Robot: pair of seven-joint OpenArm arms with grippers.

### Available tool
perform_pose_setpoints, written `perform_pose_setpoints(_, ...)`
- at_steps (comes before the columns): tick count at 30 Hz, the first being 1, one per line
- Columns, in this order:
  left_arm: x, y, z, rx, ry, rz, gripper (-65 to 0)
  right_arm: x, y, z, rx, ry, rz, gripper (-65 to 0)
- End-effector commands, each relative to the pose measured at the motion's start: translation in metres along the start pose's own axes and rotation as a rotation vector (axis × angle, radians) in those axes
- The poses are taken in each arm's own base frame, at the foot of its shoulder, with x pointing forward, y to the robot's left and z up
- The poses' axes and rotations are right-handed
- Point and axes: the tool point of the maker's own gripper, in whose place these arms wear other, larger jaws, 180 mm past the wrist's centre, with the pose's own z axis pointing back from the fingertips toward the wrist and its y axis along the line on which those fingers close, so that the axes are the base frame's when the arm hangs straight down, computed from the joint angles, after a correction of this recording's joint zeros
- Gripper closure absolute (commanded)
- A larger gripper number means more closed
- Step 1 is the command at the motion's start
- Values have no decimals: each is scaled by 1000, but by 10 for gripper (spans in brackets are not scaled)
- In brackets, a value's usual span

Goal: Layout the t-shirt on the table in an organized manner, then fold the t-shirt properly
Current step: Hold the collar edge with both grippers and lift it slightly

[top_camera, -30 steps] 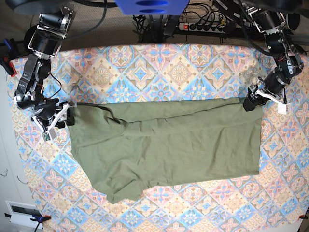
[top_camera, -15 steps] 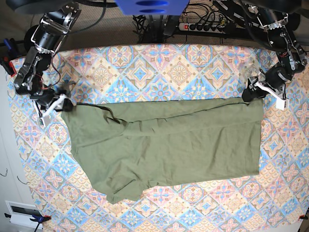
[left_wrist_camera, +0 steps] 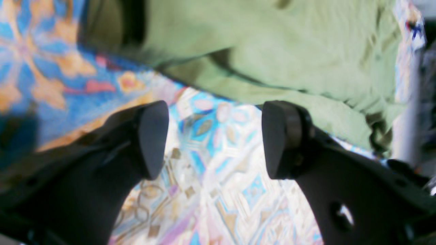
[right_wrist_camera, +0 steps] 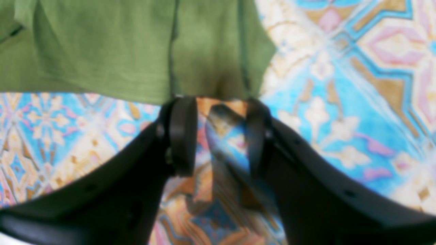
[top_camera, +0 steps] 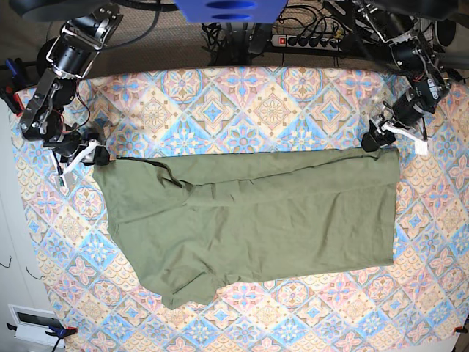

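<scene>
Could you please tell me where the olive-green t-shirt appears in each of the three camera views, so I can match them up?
Base view: the t-shirt lies spread across the middle of the table.
Left wrist view: it fills the top and upper right, beyond the open left gripper.
Right wrist view: it fills the upper left; its edge hangs just above the right gripper.
Shared landmark: the tile-print cloth on the table.

robot lab or test bench, not a home. shown by two black arms bolted at the far corners of the table [top_camera: 242, 88], which wears a tile-print cloth. behind the table's far edge: a power strip [top_camera: 308, 40] with a lit red switch, tangled black cables [top_camera: 227, 37], a blue mount [top_camera: 231, 9] overhead. clamps [top_camera: 11, 95] at the table's left edge.
</scene>
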Motion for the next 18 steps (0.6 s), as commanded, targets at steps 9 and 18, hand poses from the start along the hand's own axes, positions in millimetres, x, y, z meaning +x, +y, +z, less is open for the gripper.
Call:
perform_pose_setpoints(9,13,-12,-12,-55,-49,36,-427,21,-5,8,-12,-55,24,-236)
perform_pose_setpoints(18,13,-20,-36,-108,-44,120,-422,22,-4,8,-9,-56,23,-234)
